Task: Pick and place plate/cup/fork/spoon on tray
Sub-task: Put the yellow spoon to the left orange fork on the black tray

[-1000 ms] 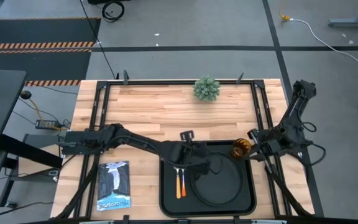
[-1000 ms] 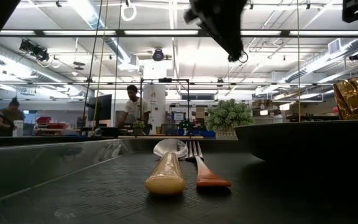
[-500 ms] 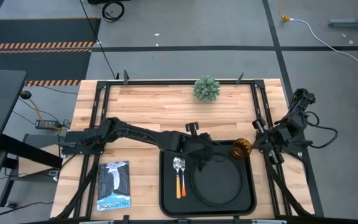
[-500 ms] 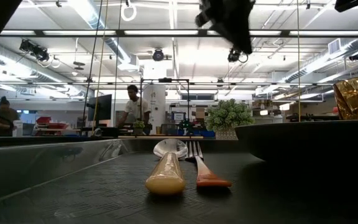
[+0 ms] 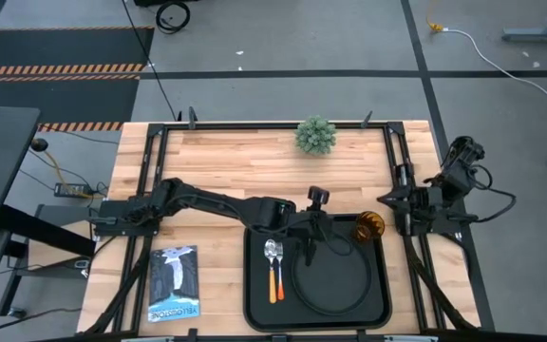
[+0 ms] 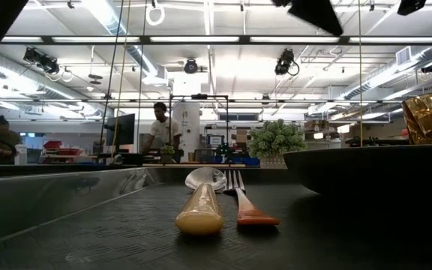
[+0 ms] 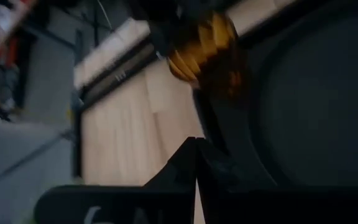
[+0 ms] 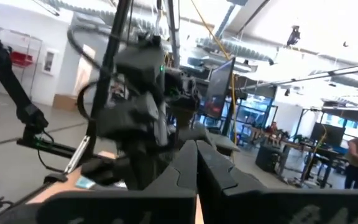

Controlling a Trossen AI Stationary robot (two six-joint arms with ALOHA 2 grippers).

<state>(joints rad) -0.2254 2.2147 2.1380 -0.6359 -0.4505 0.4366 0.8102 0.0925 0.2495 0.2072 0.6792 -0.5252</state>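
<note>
The black tray (image 5: pixel 254 304) lies at the table's near middle. The round black plate (image 5: pixel 335 280) sits on it. The spoon (image 5: pixel 272 251) and the fork (image 5: pixel 279 277) lie side by side on the tray's left part, also in the low view, spoon (image 6: pixel 199 206), fork (image 6: pixel 242 202). The amber cup (image 5: pixel 368 226) stands at the tray's far right corner, also in the left wrist view (image 7: pixel 201 43). My left gripper (image 5: pixel 309 245) is shut and empty above the plate's far left rim. My right gripper (image 5: pixel 382 199) is shut and empty, beyond the cup near the table's right edge.
A small green plant (image 5: pixel 315 135) stands at the table's far middle. A printed booklet (image 5: pixel 174 282) lies near the left front. Bare wood (image 5: pixel 235 166) lies between plant and tray. People show in the room behind (image 6: pixel 156 131).
My left gripper has gone toward the table's right edge, from above the spoon and fork to above the plate's far left rim, and has risen. My right gripper has drawn back from the cup toward the far edge. The cup, spoon and fork have stayed put.
</note>
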